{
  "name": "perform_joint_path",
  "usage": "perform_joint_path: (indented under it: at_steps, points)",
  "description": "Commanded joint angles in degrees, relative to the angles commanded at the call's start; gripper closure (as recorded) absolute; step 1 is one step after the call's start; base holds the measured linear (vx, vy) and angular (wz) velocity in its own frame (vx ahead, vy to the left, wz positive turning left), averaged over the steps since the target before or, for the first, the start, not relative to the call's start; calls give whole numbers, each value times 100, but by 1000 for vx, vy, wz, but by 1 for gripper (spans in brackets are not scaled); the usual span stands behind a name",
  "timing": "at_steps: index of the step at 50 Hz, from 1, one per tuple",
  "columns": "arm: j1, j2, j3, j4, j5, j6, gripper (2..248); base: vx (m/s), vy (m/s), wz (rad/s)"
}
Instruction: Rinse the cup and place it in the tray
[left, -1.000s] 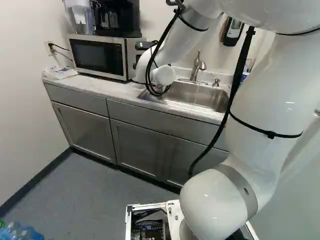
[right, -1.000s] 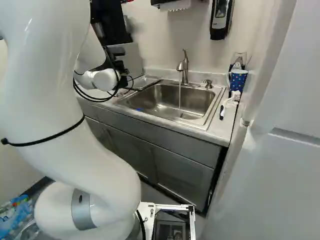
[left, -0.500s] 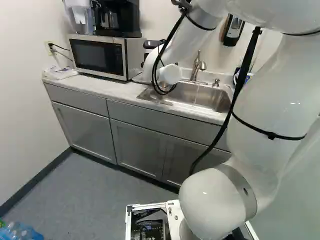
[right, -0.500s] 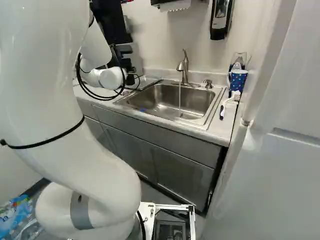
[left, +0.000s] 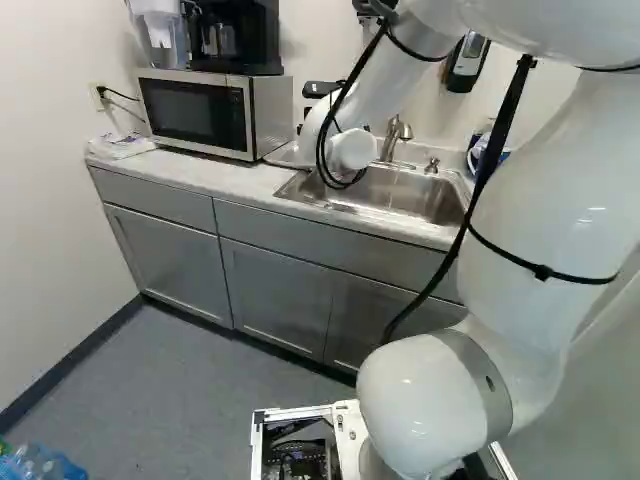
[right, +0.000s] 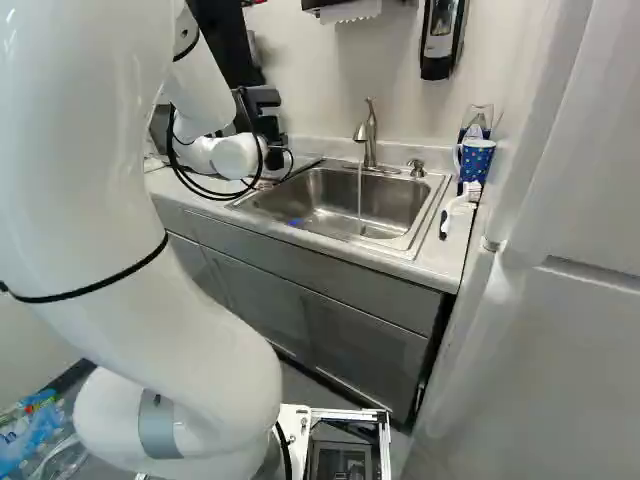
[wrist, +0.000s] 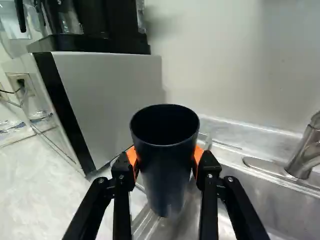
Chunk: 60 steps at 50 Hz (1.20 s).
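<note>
Beside the microwave, the gripper (right: 268, 130) shows partly behind the arm's white wrist in the right base view. In the wrist view the gripper (wrist: 167, 162) has its orange pads pressed to both sides of a dark, tapered cup (wrist: 167, 175). The cup is upright with its open mouth up, over the rim of the sink at the microwave side. A thin stream of water (right: 360, 195) runs from the faucet (right: 370, 135) into the steel sink (right: 330, 196), away from the cup. The tray is the small steel surface between the microwave and the sink.
A microwave (left: 200, 112) with a coffee maker (left: 235, 38) on top stands close beside the gripper. Past the sink's far side are a blue dotted cup (right: 476, 160) and a white-headed brush (right: 458, 208). A pale door (right: 560, 300) borders the counter.
The arm's wrist and gripper have shifted rightward in both base views, from beside the microwave toward the sink, carrying the cup. The base has stayed put.
</note>
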Motion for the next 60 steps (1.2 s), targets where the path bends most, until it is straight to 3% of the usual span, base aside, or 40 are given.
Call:
perform_joint_path:
  at_steps: [34,60]
  points:
    - [-565,312,319,10,-442,0,126,0,0,0]
    - [-1024,632,651,215,-910,0,126,0,0,0]
